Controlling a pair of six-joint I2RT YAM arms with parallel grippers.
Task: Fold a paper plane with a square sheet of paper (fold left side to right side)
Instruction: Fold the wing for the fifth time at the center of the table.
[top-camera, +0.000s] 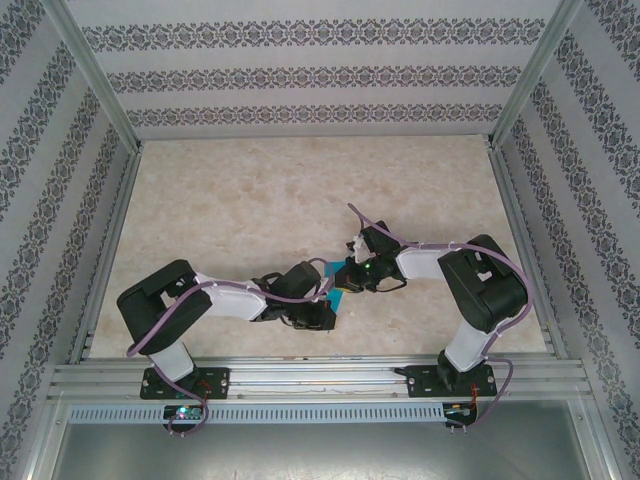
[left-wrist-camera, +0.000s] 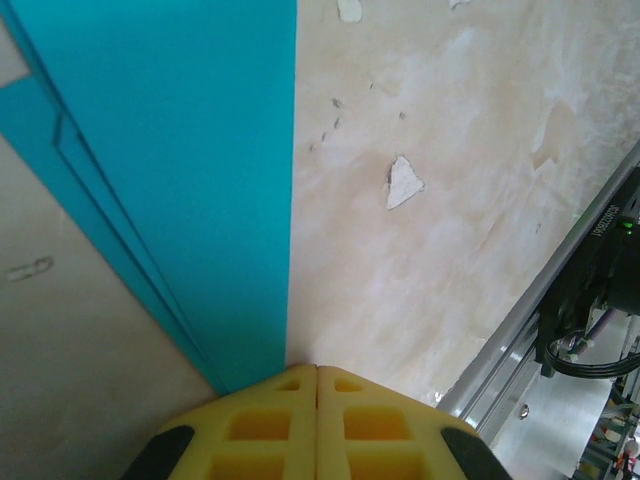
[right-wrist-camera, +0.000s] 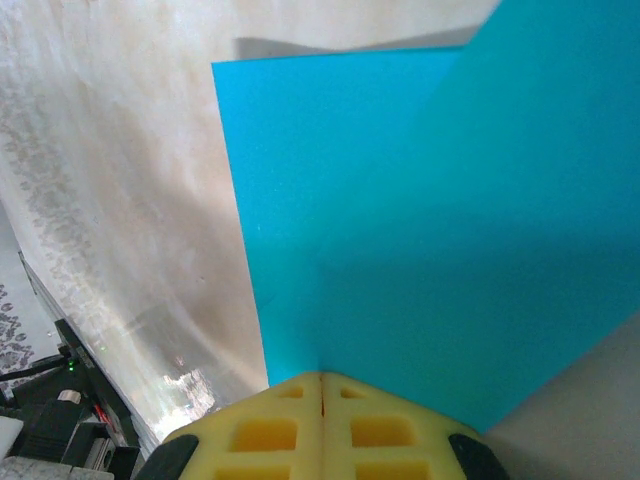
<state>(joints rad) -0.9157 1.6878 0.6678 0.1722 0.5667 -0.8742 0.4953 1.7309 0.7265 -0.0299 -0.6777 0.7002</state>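
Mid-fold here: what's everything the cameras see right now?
sheet of paper: one, teal-blue, partly folded, between the two grippers
table: one, beige marbled, under everything
white chipped patches: several, on the table surface
walls: three, grey-patterned, around the table
frame rail: one, silver, near edge
left arm: one, black and white, reaching inward
right arm: one, black and white, reaching inward
left gripper: one, yellow, shut, at the paper's edge
right gripper: one, yellow, shut, at the paper

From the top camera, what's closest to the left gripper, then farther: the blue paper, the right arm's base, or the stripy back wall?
1. Blue paper, right at the left gripper.
2. Right arm's base, near edge, to the right.
3. Back wall, far side.
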